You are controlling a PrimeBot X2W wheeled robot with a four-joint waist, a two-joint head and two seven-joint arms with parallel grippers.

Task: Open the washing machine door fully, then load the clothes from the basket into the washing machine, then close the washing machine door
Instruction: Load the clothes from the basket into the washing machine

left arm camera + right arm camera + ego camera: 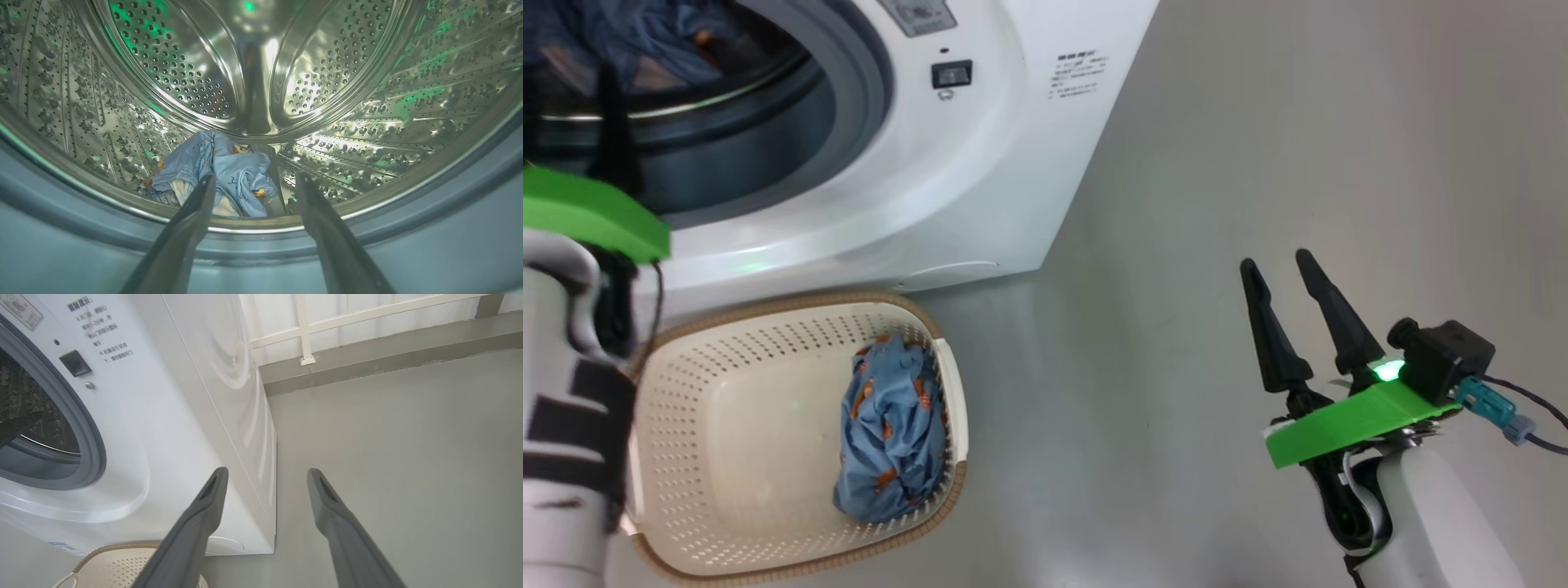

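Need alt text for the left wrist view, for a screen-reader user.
A light blue printed garment lies crumpled at the bottom of the perforated steel drum. The left end effector points at it, open and holding nothing. The grey-blue gasket curves across the foreground.

Grey floor (1258, 122): white washing machine (996, 180) stands on it; basket (727, 408) sits just beside machine front.
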